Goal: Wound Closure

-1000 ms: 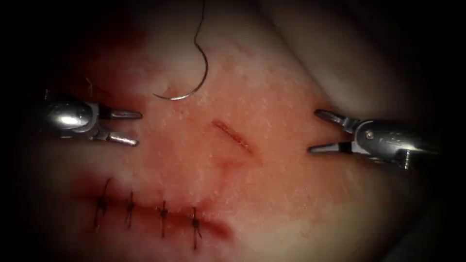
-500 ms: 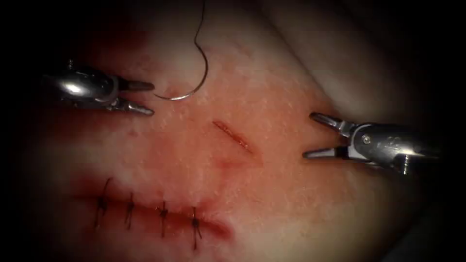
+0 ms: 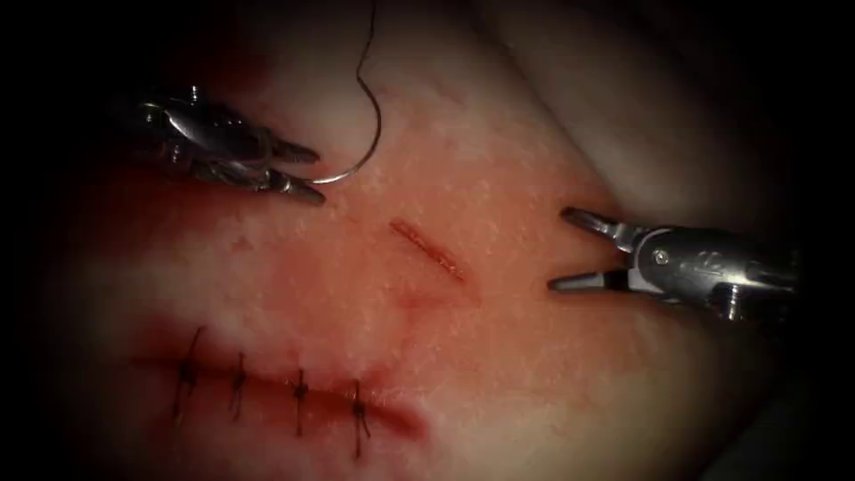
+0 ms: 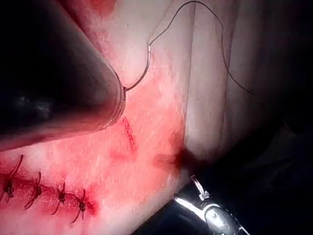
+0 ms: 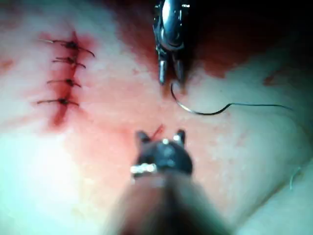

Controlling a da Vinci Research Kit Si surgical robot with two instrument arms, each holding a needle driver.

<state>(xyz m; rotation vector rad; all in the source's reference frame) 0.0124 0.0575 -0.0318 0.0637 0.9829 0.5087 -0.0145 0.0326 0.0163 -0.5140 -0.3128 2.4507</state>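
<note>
- Left hand (image 3: pixel 307 171) sits up and to the left of the cut (image 3: pixel 427 251), jaws a little apart, their ends right at the needle's pointed end. Whether it has closed on the steel I cannot tell; no firm hold shows. In half a second it has travelled up and rightward from its earlier spot to reach the needle.
- Needle (image 3: pixel 361 151) lies flat on top of the tissue (image 3: pixel 534 374), left of and above the cut, not driven in. The curve opens toward the left, with the tip end low by the left hand. It lies where it did a second ago.
- Thread (image 3: pixel 365 44) runs from the needle's upper end out past the top edge, slack. The left wrist view shows it looping over pale tissue (image 4: pixel 230 63).
- Right hand (image 3: pixel 561 251) waits to the right of the cut, jaws spread wide, holding nothing. It has edged slightly toward the cut. My reading: parked open and close by, clear of the left hand's work.
- The cut is short, slanted, unstitched, both edges bare. Red fluid (image 3: pixel 419 298) stains the tissue around it.
- An older stitched line (image 3: pixel 294 392) lies lower left with four knots, well apart from both hands.
- The right wrist view shows the left hand (image 5: pixel 171 73) just beside the needle (image 5: pixel 195 110).
</note>
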